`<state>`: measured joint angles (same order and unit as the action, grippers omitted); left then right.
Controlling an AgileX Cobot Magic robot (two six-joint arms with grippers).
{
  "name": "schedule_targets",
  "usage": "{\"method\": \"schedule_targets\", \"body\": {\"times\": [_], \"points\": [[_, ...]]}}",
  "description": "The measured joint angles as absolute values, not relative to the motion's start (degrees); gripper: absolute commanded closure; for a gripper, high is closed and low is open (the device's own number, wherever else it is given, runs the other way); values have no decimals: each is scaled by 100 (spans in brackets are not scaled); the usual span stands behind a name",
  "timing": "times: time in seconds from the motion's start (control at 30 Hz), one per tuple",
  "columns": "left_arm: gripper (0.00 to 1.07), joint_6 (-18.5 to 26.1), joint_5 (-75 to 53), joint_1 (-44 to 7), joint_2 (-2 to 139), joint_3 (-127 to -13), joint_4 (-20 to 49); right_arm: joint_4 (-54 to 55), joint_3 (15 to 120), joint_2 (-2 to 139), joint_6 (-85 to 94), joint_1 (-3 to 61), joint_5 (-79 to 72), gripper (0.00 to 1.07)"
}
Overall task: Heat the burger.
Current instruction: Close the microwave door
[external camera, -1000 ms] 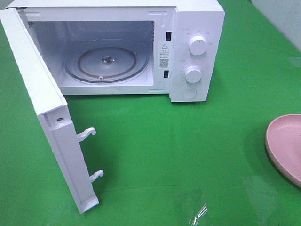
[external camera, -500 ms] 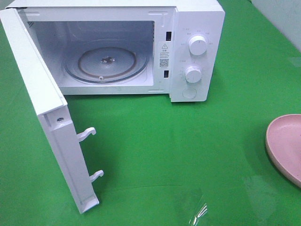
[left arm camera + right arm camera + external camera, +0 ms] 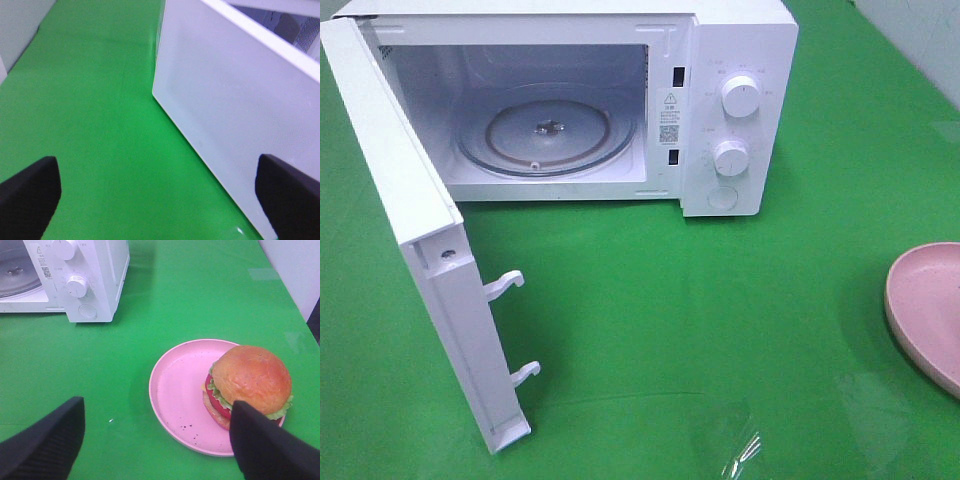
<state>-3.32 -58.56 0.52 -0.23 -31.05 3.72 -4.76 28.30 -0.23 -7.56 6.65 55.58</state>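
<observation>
The burger shows only in the right wrist view, sitting on the right side of a round pink plate. It has a golden-brown bun, lettuce and tomato. My right gripper is open and empty, hovering above the plate's near side, and one finger overlaps the burger's edge in that view. My left gripper is open and empty, close to the outer face of the microwave door. The white microwave stands open with a bare glass turntable. Neither gripper shows in the exterior view.
The open door swings out to the front left, with two latch hooks on its edge. The plate's rim shows at the right edge of the exterior view. A green cloth covers the table. A wall borders the table's right side.
</observation>
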Motion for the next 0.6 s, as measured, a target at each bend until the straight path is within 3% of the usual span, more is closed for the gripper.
{"method": "schedule_targets", "body": {"times": [0.1,0.13,0.17,0.2,0.23,0.27,0.3,0.33,0.37,0.4,0.47,0.6], "points": [[19,-332,-5581,52,57,-3151,338,-476,2830,-23,-756,665,5558,31],[24,-332,-5460,52,138,-3157,292,-476,2830,-23,-756,665,5558,31],[37,-332,-5231,52,338,-3174,149,-476,2830,-23,-756,665,5558,31],[37,-332,-5231,52,338,-3174,149,-476,2830,-23,-756,665,5558,31],[52,-332,-5025,52,573,-3174,52,-476,2830,-23,-756,665,5558,31],[52,-332,-5025,52,573,-3174,52,-476,2830,-23,-756,665,5558,31],[70,-332,-4836,52,854,-3174,0,-476,2830,-23,-756,665,5558,31],[70,-332,-4836,52,854,-3174,0,-476,2830,-23,-756,665,5558,31],[81,-332,-4710,52,991,-3174,0,-476,2830,-23,-756,665,5558,31],[100,-332,-4435,52,1232,-3151,0,-476,2830,-23,-756,665,5558,31],[107,-332,-3999,52,1455,-3060,0,-476,2830,-23,-756,665,5558,31],[107,-332,-3002,52,1908,-2687,0,-476,2830,-23,-756,665,5558,31]]}}
